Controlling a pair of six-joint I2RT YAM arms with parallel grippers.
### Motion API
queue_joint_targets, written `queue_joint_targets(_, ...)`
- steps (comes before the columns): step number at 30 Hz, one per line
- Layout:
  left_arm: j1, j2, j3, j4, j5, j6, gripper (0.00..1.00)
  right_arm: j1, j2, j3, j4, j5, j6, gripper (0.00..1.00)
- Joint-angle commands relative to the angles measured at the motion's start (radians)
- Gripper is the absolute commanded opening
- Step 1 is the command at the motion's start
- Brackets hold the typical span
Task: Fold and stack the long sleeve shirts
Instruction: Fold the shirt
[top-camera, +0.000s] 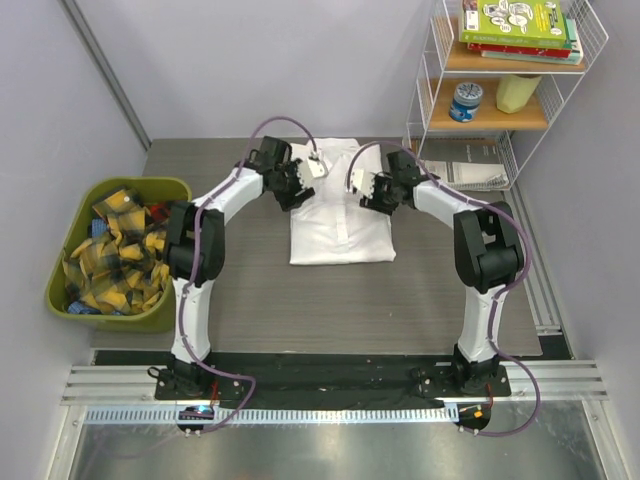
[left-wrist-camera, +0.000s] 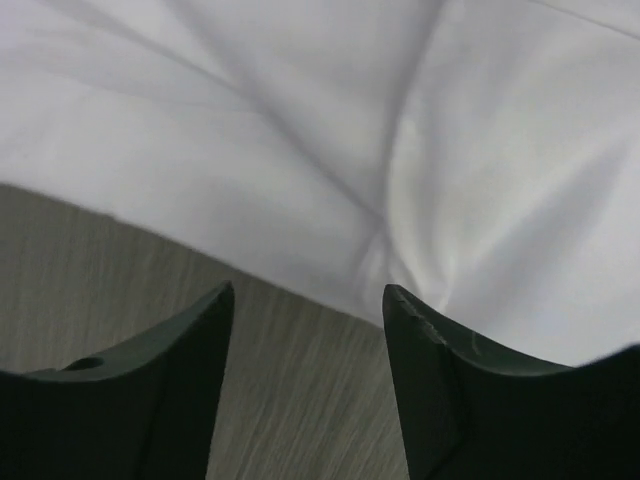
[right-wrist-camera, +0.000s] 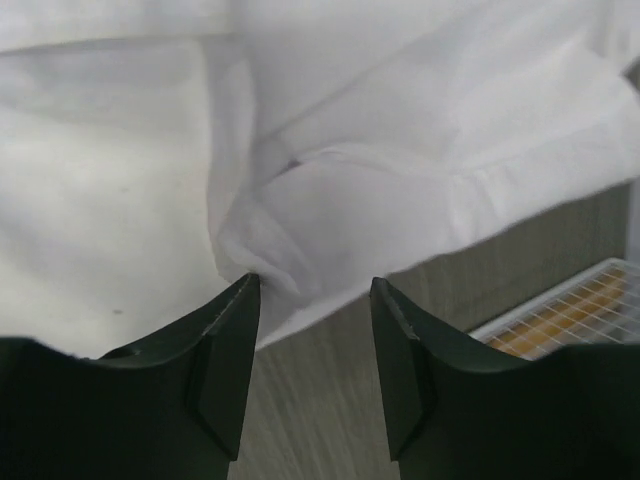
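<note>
A white long sleeve shirt lies folded into a rectangle at the middle of the grey table. My left gripper is at its left edge near the far end, and my right gripper is at its right edge opposite. In the left wrist view the left gripper is open, with bare table between the jaws and the shirt's edge just beyond the tips. In the right wrist view the right gripper is open. A bunched fold of the shirt rests against the tip of its left finger.
A green bin of yellow-and-black plaid cloths stands at the table's left. At the far right is a white wire shelf with books, a can and a jar. White papers lie on its lowest rack.
</note>
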Motion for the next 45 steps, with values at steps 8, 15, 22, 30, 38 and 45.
queue_joint_targets(8,0.061,-0.145,0.098,-0.110,0.105,-0.457,0.66,-0.038,-0.069,0.326,-0.314,-0.148,0.532,0.52)
queue_joint_targets(15,-0.021,-0.112,0.024,-0.189,0.152,-0.615,0.63,-0.023,0.021,0.276,-0.417,-0.260,0.706,0.36)
queue_joint_targets(22,-0.021,0.068,0.107,-0.249,0.077,-0.739,0.60,-0.020,0.176,0.282,-0.412,-0.233,0.784,0.36)
queue_joint_targets(30,-0.024,0.012,-0.103,-0.310,0.142,-0.770,0.53,0.026,0.152,0.063,-0.377,-0.265,0.819,0.36)
queue_joint_targets(38,-0.042,-0.314,-0.462,-0.264,0.235,-0.779,0.52,0.086,-0.185,-0.258,-0.354,-0.390,0.916,0.37)
queue_joint_targets(45,-0.019,-0.421,-0.521,-0.168,0.340,-0.818,0.57,0.085,-0.301,-0.293,-0.322,-0.420,0.956,0.36)
